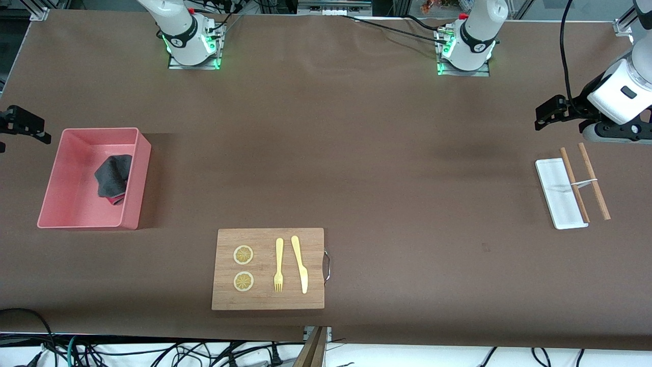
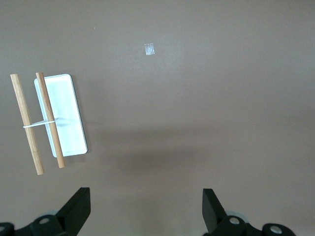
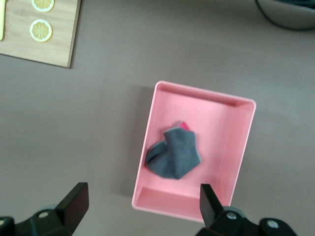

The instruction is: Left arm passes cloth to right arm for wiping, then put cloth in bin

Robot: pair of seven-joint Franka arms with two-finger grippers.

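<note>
The cloth (image 1: 113, 176) lies crumpled in the pink bin (image 1: 71, 193) at the right arm's end of the table. It shows mostly its dark grey face, with a bit of pinkish-red at one edge. In the right wrist view the cloth (image 3: 176, 155) rests inside the bin (image 3: 231, 142). My right gripper (image 3: 143, 196) hangs open and empty above the bin's rim, and it also shows at the left edge of the front view. My left gripper (image 1: 547, 112) is up over the left arm's end of the table. The left gripper (image 2: 146, 199) is open with nothing in it.
A wooden board (image 1: 313, 244) near the front edge carries two lemon slices (image 1: 243, 268), a fork (image 1: 278, 265) and a knife (image 1: 300, 264). A small white tray (image 1: 552, 183) with two tied wooden sticks (image 1: 593, 181) lies below the left gripper.
</note>
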